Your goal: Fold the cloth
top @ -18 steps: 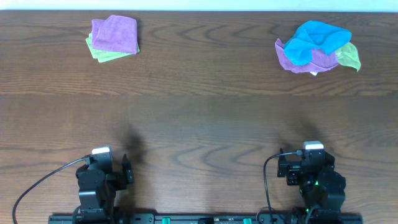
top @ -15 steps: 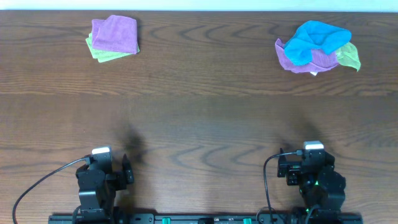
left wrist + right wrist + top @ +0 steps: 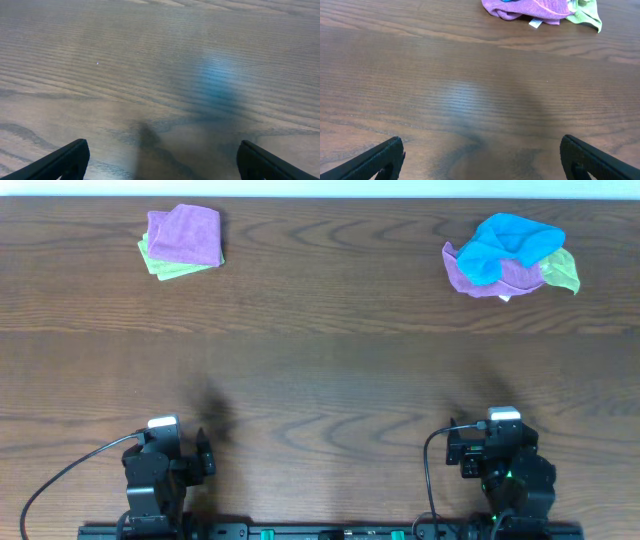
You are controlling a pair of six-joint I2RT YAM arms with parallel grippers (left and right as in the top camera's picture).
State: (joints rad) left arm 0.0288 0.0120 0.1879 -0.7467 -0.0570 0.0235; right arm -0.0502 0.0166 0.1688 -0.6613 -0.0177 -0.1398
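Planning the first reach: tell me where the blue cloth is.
In the overhead view, the blue cloth lies at the far right of the table, atop a purple cloth and a light-green cloth.

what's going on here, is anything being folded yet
Nothing is being handled yet. Both arms sit at the near edge of the table, the left hand and right hand open and empty. The blue cloth lies crumpled at the far right on a purple cloth and a light-green cloth. A folded purple-and-green pile sits far left.
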